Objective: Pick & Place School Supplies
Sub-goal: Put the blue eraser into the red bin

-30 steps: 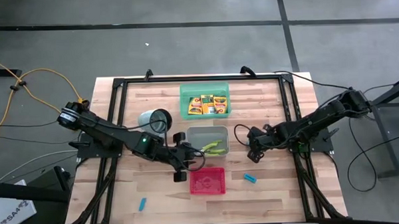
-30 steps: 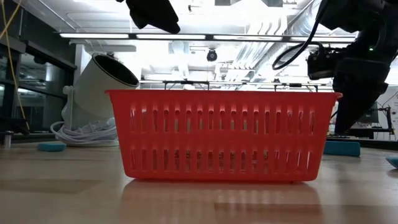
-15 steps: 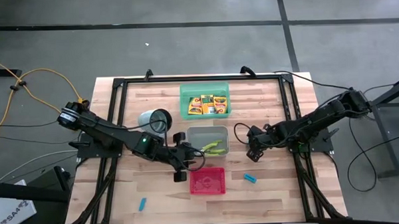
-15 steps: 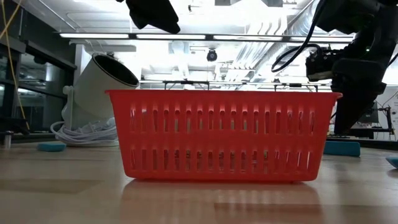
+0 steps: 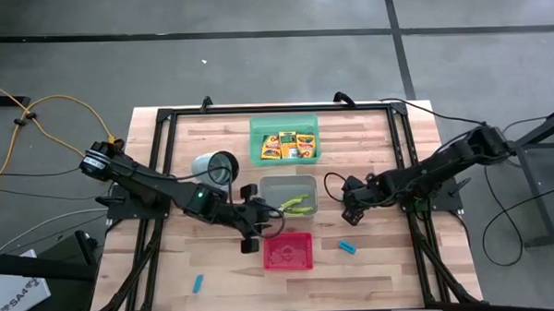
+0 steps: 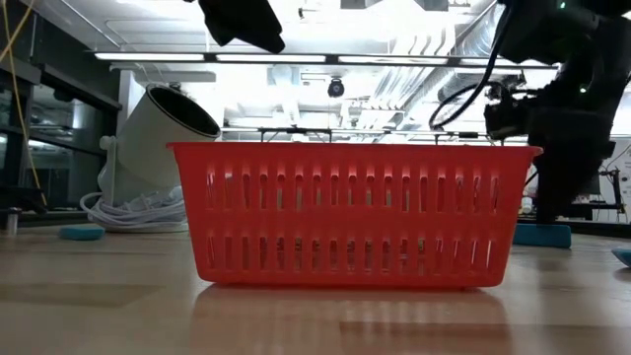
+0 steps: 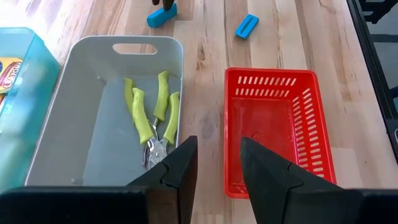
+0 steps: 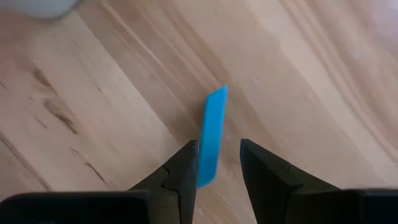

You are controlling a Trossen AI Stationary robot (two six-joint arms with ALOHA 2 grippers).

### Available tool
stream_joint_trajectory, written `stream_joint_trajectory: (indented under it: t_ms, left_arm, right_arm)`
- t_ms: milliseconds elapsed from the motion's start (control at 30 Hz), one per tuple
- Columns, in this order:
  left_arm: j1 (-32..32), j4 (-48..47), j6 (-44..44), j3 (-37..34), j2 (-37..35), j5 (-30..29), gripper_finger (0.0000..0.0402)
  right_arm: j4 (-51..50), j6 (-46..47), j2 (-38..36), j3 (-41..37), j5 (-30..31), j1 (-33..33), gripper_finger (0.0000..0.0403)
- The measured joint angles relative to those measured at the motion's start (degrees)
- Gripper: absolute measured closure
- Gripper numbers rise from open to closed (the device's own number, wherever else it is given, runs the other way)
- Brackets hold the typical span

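Observation:
My right gripper hangs low over the table right of the grey tray, open. Its fingers stand on either side of a short light-blue piece lying flat on the wood; whether they touch it I cannot tell. My left gripper is open and empty, hovering between the grey tray and the red tray. Pliers with yellow-green handles lie in the grey tray. Crayon boxes sit in the green tray. Two more blue pieces lie on the table.
A white cylinder with a coiled cable lies left of the grey tray. The red tray fills the middle of the low view. A black frame runs round the table's edges. Bare wood stretches along the near side.
My right gripper has sunk a little toward the table over the blue piece. Nothing else has moved.

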Motion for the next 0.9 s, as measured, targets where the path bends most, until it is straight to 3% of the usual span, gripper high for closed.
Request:
stream_joint_trajectory:
  t_ms: [233, 467, 800, 900]
  left_arm:
    - [-0.6, 0.0, 0.0, 0.0, 0.0, 0.0, 0.0287]
    - [-0.7, 0.0, 0.0, 0.0, 0.0, 0.0, 0.0287]
    - [-0.7, 0.0, 0.0, 0.0, 0.0, 0.0, 0.0287]
    - [-0.7, 0.0, 0.0, 0.0, 0.0, 0.0, 0.0287]
  right_arm:
    - [2.4, -0.2, 7.1, 0.3, -0.6, 0.0, 0.0292]
    - [2.7, -1.1, 7.4, 0.2, -0.6, 0.0, 0.0296]
    - [2.9, -3.0, 7.4, 0.1, -1.4, 0.0, 0.0371]
    - [2.9, -3.2, 7.4, 0.1, -1.8, 0.0, 0.0374]
